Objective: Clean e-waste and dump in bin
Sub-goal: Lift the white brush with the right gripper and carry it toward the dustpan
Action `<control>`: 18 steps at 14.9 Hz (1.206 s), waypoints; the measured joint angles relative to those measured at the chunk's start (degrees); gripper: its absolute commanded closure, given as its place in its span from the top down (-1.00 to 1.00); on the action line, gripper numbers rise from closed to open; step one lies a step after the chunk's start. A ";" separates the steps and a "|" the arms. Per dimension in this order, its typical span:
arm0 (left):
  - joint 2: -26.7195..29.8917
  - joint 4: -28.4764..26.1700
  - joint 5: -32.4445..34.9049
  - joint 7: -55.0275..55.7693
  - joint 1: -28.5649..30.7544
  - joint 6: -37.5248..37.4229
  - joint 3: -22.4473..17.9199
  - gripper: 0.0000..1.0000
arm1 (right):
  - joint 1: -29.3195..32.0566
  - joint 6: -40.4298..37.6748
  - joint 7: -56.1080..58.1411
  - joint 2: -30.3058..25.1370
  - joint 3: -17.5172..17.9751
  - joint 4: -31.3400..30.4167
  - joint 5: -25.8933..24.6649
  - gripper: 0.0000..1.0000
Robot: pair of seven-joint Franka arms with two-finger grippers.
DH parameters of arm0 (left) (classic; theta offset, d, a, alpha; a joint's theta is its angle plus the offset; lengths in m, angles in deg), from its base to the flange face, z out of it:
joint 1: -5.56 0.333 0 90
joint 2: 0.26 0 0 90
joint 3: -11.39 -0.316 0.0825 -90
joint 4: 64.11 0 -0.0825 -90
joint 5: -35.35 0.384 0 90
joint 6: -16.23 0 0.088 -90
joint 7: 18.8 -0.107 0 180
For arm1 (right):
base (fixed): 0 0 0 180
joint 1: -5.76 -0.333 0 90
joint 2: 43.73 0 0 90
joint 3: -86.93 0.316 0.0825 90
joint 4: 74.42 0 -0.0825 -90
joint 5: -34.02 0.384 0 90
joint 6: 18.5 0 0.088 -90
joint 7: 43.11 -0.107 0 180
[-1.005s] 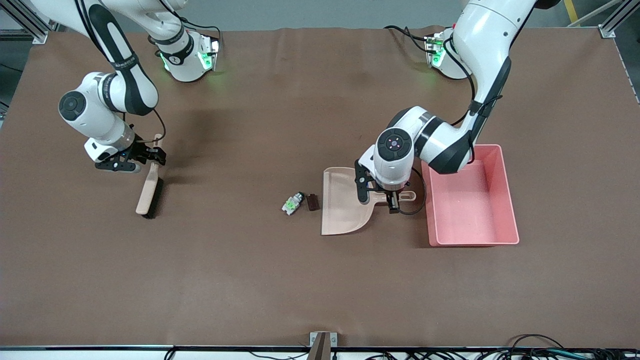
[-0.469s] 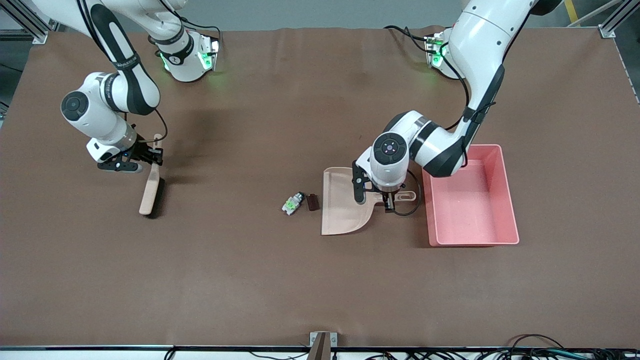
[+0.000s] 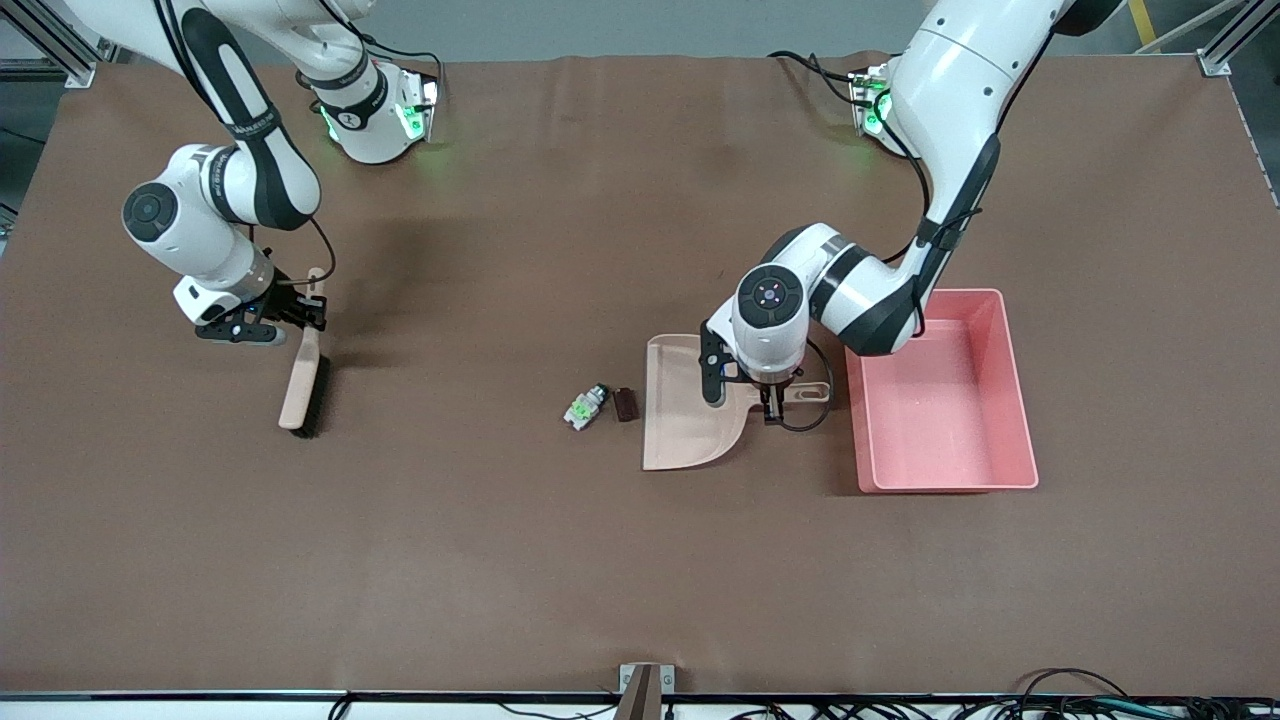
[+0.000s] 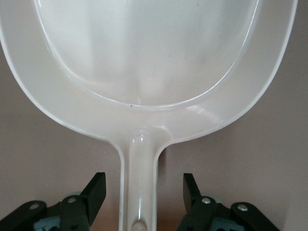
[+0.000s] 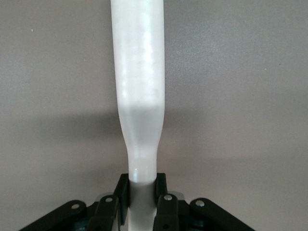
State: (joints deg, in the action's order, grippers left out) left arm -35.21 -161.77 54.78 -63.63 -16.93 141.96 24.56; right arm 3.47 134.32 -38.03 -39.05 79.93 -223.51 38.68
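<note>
The e-waste lies on the brown table: a white-grey piece with a green part point(image 3: 585, 408) and a dark block point(image 3: 626, 404), just off the beige dustpan's point(image 3: 690, 410) mouth. My left gripper point(image 3: 772, 398) point(image 4: 143, 187) is open and straddles the dustpan's handle point(image 4: 139, 183), with a gap on each side. The pink bin point(image 3: 1015, 390) stands beside the dustpan, toward the left arm's end. My right gripper point(image 3: 305, 318) point(image 5: 143, 185) is shut on the handle of the beige brush point(image 3: 300, 385) point(image 5: 139, 96), which lies on the table toward the right arm's end.
The brown mat point(image 3: 500, 560) covers the whole table. Both arm bases point(image 3: 375, 115) stand along the edge farthest from the front camera. A small bracket point(image 3: 645, 685) sits at the nearest edge.
The right gripper's fingers have closed on the brush handle. The left hand has shifted slightly along the dustpan handle toward the pan, and its fingers have narrowed a little.
</note>
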 measured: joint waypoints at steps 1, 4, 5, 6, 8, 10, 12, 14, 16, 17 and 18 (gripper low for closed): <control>-0.09 0.00 0.13 0.00 0.00 0.00 0.00 0.38 | -0.68 0.09 -0.01 0.00 0.03 0.00 0.00 -1.00; -0.39 0.01 0.21 0.00 0.00 0.01 0.00 0.29 | -3.37 0.28 -0.42 0.00 0.23 0.03 1.10 -1.00; -0.48 0.02 0.21 0.00 0.00 0.04 0.00 0.26 | -4.42 0.33 -0.57 0.00 0.29 0.05 1.86 -1.00; -0.55 0.04 0.22 0.00 -0.01 0.07 0.00 0.24 | -5.69 0.35 -0.59 0.00 0.33 0.07 3.34 -1.00; -0.64 0.15 0.22 0.00 0.00 0.22 0.00 0.19 | -9.07 0.54 -0.65 -0.01 0.41 0.17 6.67 -1.00; -0.77 0.28 0.22 0.00 0.00 0.27 0.00 0.11 | -13.28 0.79 -1.71 -0.02 0.47 1.00 10.48 -1.00; -0.94 0.37 0.22 0.00 -0.01 0.28 0.01 0.05 | -20.19 0.80 -7.70 0.01 0.51 2.92 13.40 -1.00; -1.10 0.46 0.23 0.00 -0.01 0.30 0.00 0.00 | -27.55 0.80 -16.46 0.85 0.65 4.91 14.07 -1.00; -1.17 0.50 0.23 0.00 -0.01 0.31 0.01 -0.11 | -31.23 0.82 -21.57 2.75 0.69 6.88 14.31 -1.00; -1.18 0.51 0.23 0.00 -0.01 0.32 0.01 -0.15 | -32.07 0.82 -23.59 3.96 0.62 7.90 14.31 -1.00; -1.18 0.53 0.23 0.00 -0.01 0.32 0.00 -0.19 | -32.76 0.82 -25.35 5.27 0.57 8.94 14.31 -1.00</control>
State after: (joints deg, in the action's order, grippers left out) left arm -36.39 -161.24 55.01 -63.63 -16.93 142.28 24.57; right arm -29.28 135.14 -63.39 -33.78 80.50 -214.57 52.99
